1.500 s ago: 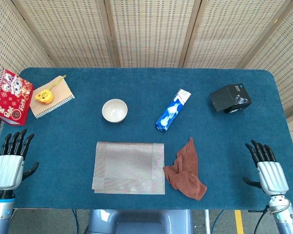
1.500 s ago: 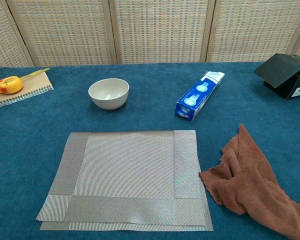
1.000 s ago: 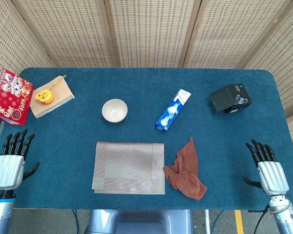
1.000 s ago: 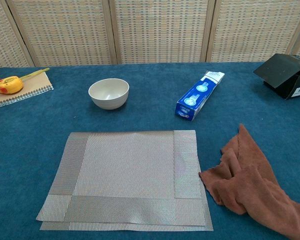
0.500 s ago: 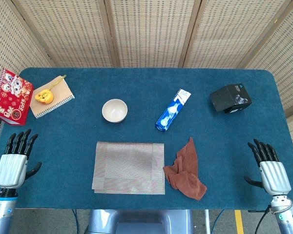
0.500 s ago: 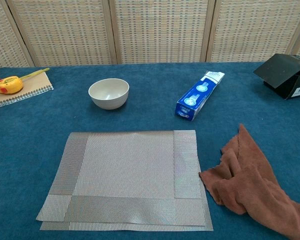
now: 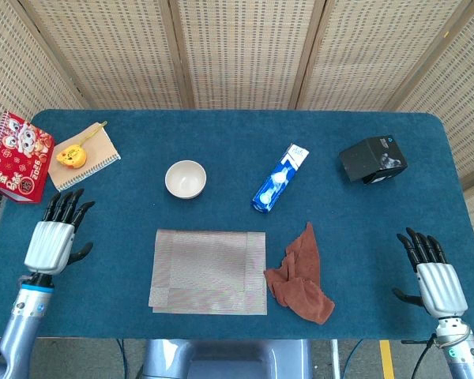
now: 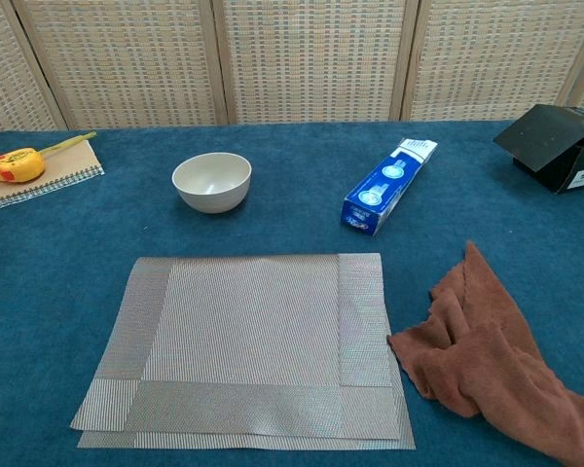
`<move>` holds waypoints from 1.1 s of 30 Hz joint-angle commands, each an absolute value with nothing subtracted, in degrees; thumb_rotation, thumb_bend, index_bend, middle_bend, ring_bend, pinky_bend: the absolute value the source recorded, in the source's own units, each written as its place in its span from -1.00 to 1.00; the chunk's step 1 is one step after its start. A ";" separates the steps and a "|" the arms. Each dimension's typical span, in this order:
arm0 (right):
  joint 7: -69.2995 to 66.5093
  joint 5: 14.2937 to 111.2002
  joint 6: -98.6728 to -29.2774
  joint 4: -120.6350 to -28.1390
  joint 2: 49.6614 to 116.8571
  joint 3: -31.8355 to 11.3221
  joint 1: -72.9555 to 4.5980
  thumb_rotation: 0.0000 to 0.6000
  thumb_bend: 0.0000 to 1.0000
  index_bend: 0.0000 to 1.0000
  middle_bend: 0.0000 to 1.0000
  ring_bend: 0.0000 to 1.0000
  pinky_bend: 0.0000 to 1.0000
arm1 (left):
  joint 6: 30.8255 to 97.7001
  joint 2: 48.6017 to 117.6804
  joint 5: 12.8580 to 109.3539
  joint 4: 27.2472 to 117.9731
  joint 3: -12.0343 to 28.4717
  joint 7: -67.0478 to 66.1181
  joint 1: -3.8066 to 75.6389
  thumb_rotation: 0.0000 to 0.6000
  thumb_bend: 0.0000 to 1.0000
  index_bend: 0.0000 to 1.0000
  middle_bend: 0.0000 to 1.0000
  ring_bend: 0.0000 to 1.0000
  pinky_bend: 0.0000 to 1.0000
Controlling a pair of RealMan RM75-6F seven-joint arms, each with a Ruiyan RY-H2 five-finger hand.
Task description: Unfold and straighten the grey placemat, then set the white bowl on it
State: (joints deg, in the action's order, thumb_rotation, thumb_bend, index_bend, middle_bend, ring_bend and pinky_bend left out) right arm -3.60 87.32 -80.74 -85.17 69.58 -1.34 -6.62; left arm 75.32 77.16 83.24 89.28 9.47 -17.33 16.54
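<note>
Grey placemat (image 8: 245, 345) folded — hands off

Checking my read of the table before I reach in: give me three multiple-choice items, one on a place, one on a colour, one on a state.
1. Where is the white bowl?
A. on the placemat
B. beyond the placemat, on the table
C. in a hand

2. What colour is the crumpled cloth?
A. brown
B. green
C. white

3. How does the grey placemat lie?
A. rolled up
B. spread in one layer
C. folded, layers overlapping

Answers: B, bare table separates bowl from placemat; A, it is reddish brown; C, a doubled edge shows.
</note>
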 commanded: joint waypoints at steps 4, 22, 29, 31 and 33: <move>-4.39 86.74 -80.30 -85.01 69.52 -1.56 -6.71 1.00 -0.74 -0.88 -1.00 -1.00 -1.00 | 66.30 80.01 75.70 86.50 14.54 -23.13 24.35 1.00 -0.49 -0.57 -1.00 -1.00 -1.00; -9.25 83.64 -77.57 -83.21 68.89 -2.97 -7.51 1.00 -0.74 -0.88 -1.00 -1.00 -1.00 | 53.77 96.17 60.61 69.00 19.19 -35.62 40.54 1.00 -0.38 -0.46 -1.00 -1.00 -1.00; -11.87 82.77 -77.36 -82.74 68.16 -3.80 -7.64 1.00 -0.74 -0.88 -1.00 -1.00 -1.00 | 51.73 102.35 59.00 61.16 19.53 -36.83 45.71 1.00 -0.38 -0.42 -1.00 -1.00 -1.00; -12.55 82.54 -77.20 -82.57 67.95 -3.97 -7.67 1.00 -0.74 -0.88 -1.00 -1.00 -1.00 | 51.00 104.14 58.36 58.59 19.92 -36.95 47.32 1.00 -0.38 -0.41 -1.00 -1.00 -1.00; -13.07 82.35 -77.05 -82.40 67.79 -4.10 -7.72 1.00 -0.74 -0.88 -1.00 -1.00 -1.00 | 50.23 105.81 57.91 56.04 20.09 -36.93 48.75 1.00 -0.38 -0.41 -1.00 -1.00 -1.00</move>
State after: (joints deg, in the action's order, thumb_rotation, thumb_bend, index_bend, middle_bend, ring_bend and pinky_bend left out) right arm -12.97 82.43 -77.12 -82.48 67.86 -4.04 -7.69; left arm 51.26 103.89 58.69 58.44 19.73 -36.74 47.03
